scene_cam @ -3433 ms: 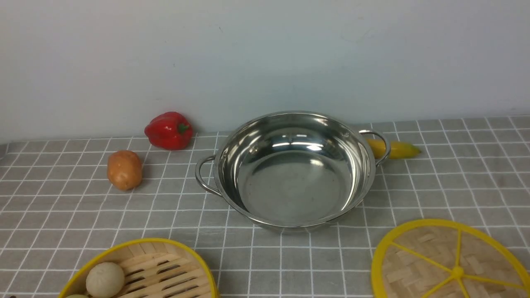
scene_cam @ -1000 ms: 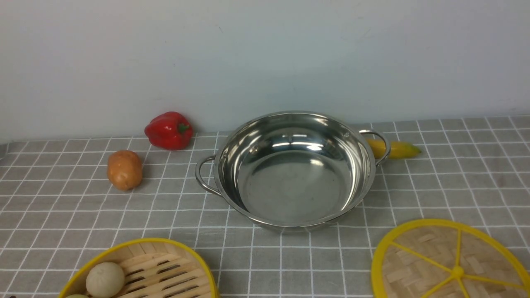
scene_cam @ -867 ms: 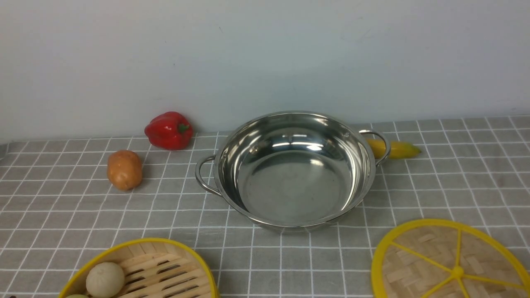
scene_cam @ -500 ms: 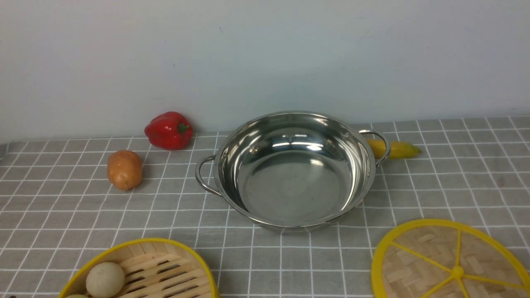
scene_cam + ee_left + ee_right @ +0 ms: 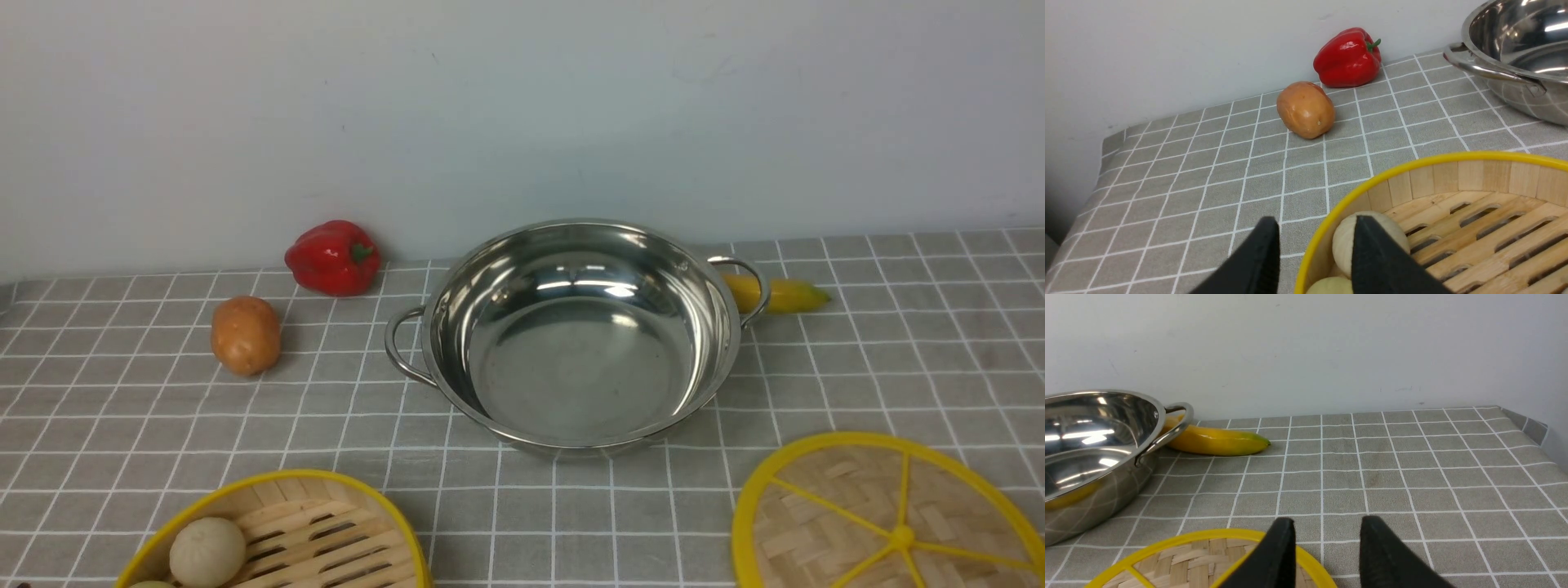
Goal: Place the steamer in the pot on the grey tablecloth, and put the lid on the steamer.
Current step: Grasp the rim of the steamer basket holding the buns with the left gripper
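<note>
The shiny steel pot (image 5: 580, 335) stands empty in the middle of the grey tablecloth (image 5: 898, 343). The bamboo steamer (image 5: 326, 531) sits at the front left with pale buns (image 5: 206, 552) inside. The flat woven lid (image 5: 886, 523) lies at the front right. Neither gripper shows in the front view. In the left wrist view my left gripper (image 5: 1316, 224) is open, one finger outside and one inside the steamer's yellow rim (image 5: 1453, 157), near a bun (image 5: 1345, 241). In the right wrist view my right gripper (image 5: 1327, 524) is open above the edge of the lid (image 5: 1180, 559).
A red bell pepper (image 5: 333, 257) and a potato (image 5: 245, 335) lie left of the pot. A yellow banana (image 5: 780, 296) lies behind the pot's right handle. A pale wall stands close behind. The cloth's edge drops off at the far left (image 5: 1106, 143) and far right (image 5: 1531, 428).
</note>
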Controlling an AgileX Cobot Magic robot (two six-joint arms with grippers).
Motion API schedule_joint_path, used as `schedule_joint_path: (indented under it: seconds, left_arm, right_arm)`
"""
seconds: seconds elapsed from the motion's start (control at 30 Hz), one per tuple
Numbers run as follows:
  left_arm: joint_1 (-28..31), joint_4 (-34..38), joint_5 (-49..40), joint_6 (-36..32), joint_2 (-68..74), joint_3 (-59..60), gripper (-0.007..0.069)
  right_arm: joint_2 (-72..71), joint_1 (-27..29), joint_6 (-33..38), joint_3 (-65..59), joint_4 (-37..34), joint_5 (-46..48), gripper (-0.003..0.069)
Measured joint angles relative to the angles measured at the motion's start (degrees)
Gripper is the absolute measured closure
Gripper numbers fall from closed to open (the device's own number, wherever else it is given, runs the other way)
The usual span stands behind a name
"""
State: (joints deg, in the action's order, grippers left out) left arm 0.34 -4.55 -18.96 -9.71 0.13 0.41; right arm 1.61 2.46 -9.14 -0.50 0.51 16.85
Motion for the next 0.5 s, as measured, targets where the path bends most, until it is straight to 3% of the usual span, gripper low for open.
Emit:
schedule_joint_path:
  seconds: [0.5]
  left_arm:
    - [0.0,0.65,1.76,-1.25,0.0,0.0,0.0382]
  right_arm:
    - [0.0,0.0,0.0,0.0,0.0,0.0,0.0414]
